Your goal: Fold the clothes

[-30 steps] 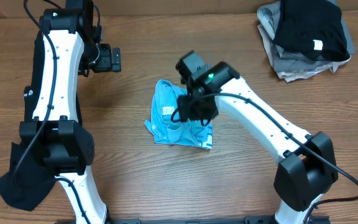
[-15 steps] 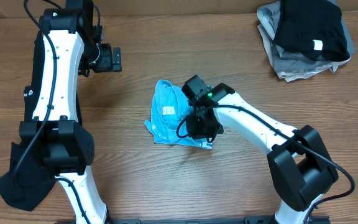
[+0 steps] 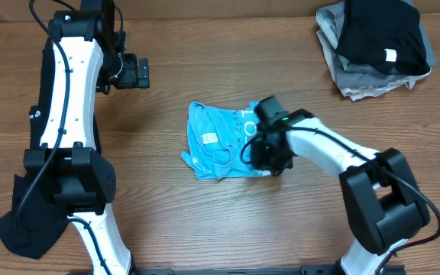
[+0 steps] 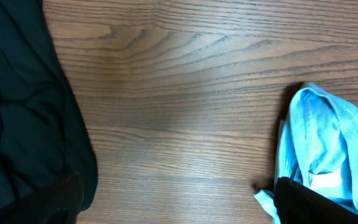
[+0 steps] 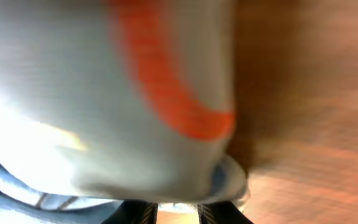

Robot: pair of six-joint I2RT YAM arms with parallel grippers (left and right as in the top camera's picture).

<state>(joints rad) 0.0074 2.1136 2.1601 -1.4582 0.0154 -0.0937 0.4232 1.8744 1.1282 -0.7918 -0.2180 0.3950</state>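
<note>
The light blue T-shirt (image 3: 218,141) lies crumpled at the table's middle, with white text showing near its right side. My right gripper (image 3: 270,156) is at the shirt's right edge and is still part open at the fabric; in the right wrist view the blurred cloth (image 5: 104,93) fills the frame above the fingers (image 5: 178,214). My left gripper (image 3: 134,72) is open and empty, held high at the back left. Its wrist view shows its spread fingers (image 4: 176,190), the shirt's edge (image 4: 328,143) and a black garment (image 4: 17,93).
A pile of folded black and grey clothes (image 3: 376,42) sits at the back right corner. The black garment (image 3: 23,228) hangs over the table's front left by the left arm's base. Bare wood lies between the shirt and both.
My right gripper has moved right and slightly forward, dragging the shirt's right side with it. The shirt is wider now and its white text has come into view. The left arm has not moved.
</note>
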